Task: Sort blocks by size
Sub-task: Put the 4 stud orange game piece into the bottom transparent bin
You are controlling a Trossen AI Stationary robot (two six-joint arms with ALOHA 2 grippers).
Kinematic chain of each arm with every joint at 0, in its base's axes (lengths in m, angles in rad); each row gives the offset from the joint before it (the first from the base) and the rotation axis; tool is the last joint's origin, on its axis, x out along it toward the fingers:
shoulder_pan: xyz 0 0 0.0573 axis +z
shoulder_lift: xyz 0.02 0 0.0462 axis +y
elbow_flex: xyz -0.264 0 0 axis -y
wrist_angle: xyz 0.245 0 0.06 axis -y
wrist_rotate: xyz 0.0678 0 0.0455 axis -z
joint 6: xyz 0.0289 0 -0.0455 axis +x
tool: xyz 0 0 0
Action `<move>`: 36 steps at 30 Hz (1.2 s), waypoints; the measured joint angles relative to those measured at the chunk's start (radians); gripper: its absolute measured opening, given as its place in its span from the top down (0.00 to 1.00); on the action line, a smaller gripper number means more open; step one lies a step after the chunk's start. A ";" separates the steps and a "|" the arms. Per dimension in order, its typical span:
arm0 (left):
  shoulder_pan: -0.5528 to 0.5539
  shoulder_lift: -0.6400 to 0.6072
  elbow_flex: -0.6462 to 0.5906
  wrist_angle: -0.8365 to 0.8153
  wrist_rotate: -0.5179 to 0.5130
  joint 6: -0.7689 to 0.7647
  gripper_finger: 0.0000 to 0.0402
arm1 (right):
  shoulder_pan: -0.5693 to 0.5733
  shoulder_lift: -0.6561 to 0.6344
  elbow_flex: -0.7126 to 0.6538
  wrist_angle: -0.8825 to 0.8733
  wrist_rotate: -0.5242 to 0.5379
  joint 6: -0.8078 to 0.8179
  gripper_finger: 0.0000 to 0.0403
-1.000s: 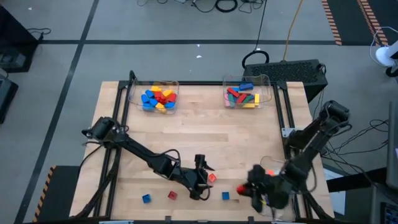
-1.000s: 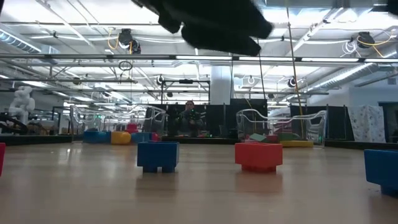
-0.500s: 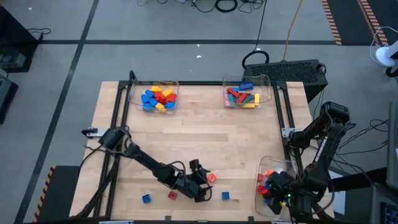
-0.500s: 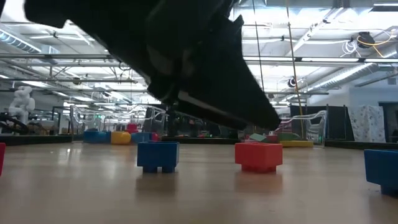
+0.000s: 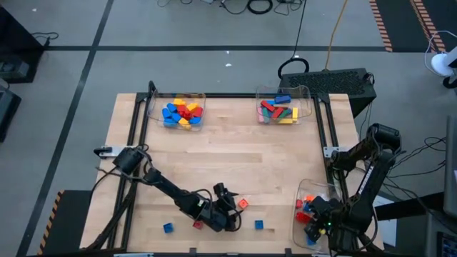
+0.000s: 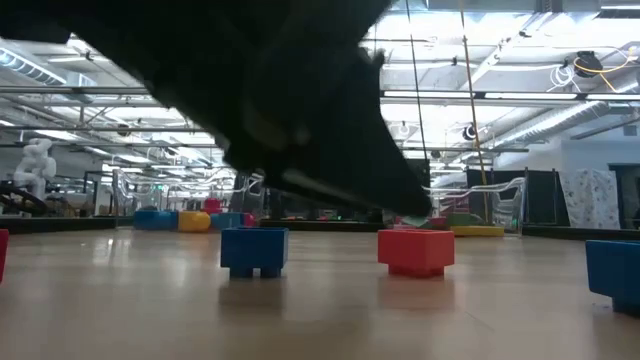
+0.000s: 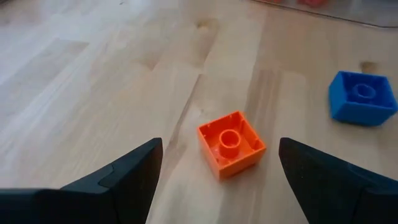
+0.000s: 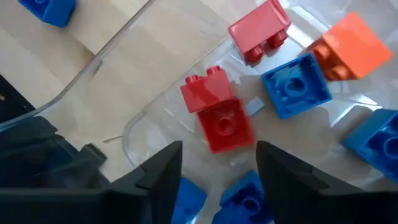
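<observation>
An orange block (image 7: 231,144) rests flat on the wood, studs down, near the table's front edge (image 5: 243,204). My left gripper (image 7: 219,171) is open and low, one finger on either side of the block, apart from it. My right gripper (image 8: 217,180) hangs open over a clear tray (image 5: 303,191) at the near right. Below it, in that tray, lie red blocks (image 8: 217,118), blue blocks (image 8: 293,87) and an orange block (image 8: 353,45). Loose on the table near the front edge are a blue block (image 5: 259,225), a red block (image 5: 198,225) and another blue block (image 5: 167,228).
Two clear trays stand at the far edge: the left one (image 5: 183,112) holds blue, red and yellow blocks, and the right one (image 5: 280,108) holds longer red, green, blue and yellow blocks. In the low view the dark left arm (image 6: 300,100) fills the top.
My left gripper has come down toward the table, rolled, and now straddles the orange block. My right gripper has swung toward the table's right edge with a red block and turned to point down over the near-right tray. The red block now lies in that tray, off the fingers.
</observation>
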 joint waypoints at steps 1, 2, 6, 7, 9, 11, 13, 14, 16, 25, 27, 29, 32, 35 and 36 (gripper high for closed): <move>0.001 0.008 0.000 0.011 0.000 -0.003 0.20 | 0.002 0.000 0.000 0.005 0.000 0.004 0.51; 0.001 0.016 0.000 0.021 0.000 -0.004 0.20 | 0.002 0.000 0.000 0.010 0.000 0.002 0.49; -0.002 0.033 0.000 0.032 -0.002 -0.004 0.20 | 0.002 0.000 0.000 0.014 0.003 -0.002 0.45; -0.002 0.037 0.000 0.047 -0.003 -0.005 0.20 | 0.002 0.000 0.000 0.016 0.003 -0.003 0.44; -0.003 0.049 0.000 0.074 -0.004 -0.005 0.20 | 0.002 0.000 0.000 0.019 0.004 -0.003 0.44; -0.001 0.070 0.000 0.086 -0.004 -0.003 0.20 | 0.002 0.000 0.000 0.020 0.010 -0.003 0.44; -0.001 0.097 0.000 0.103 -0.004 -0.004 0.20 | 0.002 0.000 0.000 0.023 0.012 -0.003 0.44; -0.001 0.102 0.000 0.107 -0.009 -0.003 0.20 | 0.002 0.000 0.000 0.023 0.013 -0.003 0.44; -0.002 0.107 0.000 0.117 -0.024 -0.003 0.20 | 0.002 0.000 0.000 0.024 0.029 -0.003 0.44; 0.004 0.111 0.000 0.175 -0.025 -0.007 0.37 | 0.002 0.000 0.000 0.024 0.076 -0.003 0.44; 0.003 0.111 0.000 0.174 -0.025 -0.006 0.42 | 0.002 0.000 0.000 0.024 0.100 -0.003 0.44; 0.003 0.111 0.000 0.174 -0.025 -0.006 0.48 | 0.001 0.000 0.000 0.025 0.121 -0.003 0.44; 0.004 0.111 0.000 0.173 -0.026 -0.004 0.58 | 0.000 0.000 0.000 0.025 0.172 -0.004 0.44; 0.005 0.111 0.000 0.176 -0.026 0.018 0.65 | 0.000 0.000 0.000 0.026 0.269 -0.043 0.44; 0.005 0.111 0.000 0.179 -0.025 0.035 0.65 | 0.000 0.000 0.000 0.032 0.310 -0.073 0.44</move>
